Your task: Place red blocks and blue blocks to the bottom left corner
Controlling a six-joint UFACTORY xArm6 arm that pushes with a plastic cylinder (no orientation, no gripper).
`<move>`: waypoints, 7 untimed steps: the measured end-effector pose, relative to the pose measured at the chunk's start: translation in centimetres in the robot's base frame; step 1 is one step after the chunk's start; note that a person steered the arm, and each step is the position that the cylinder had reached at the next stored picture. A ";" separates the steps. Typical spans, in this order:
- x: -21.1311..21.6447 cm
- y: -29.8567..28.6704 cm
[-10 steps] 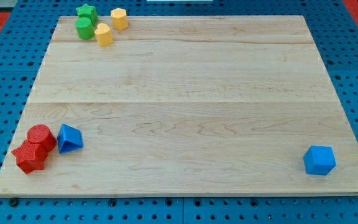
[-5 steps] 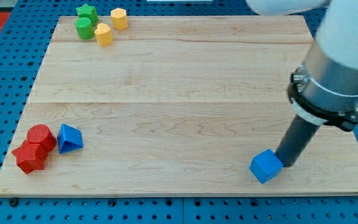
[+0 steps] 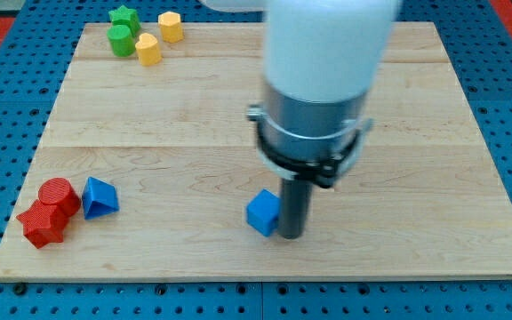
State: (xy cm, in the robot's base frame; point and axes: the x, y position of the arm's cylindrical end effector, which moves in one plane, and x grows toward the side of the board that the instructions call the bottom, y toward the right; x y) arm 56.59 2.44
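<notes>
My tip (image 3: 291,236) rests on the board near the bottom middle, touching the right side of a blue cube-like block (image 3: 262,213). At the bottom left, a blue triangular block (image 3: 99,196) sits just right of a red cylinder (image 3: 58,195) and a red star-shaped block (image 3: 43,222), which touch each other. The arm's wide body hides the board's upper middle.
At the top left stand a green star block (image 3: 124,17), a green cylinder (image 3: 120,39), a yellow hexagonal block and a yellow heart-shaped block. The wooden board (image 3: 469,107) lies on a blue pegboard.
The arm came into view from the right and pushed the blue cube leftward from the bottom right corner to the bottom middle. The other blocks have not moved.
</notes>
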 end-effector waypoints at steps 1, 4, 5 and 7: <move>-0.7 3.9; -2.1 -8.0; -0.8 -7.6; 1.1 -17.3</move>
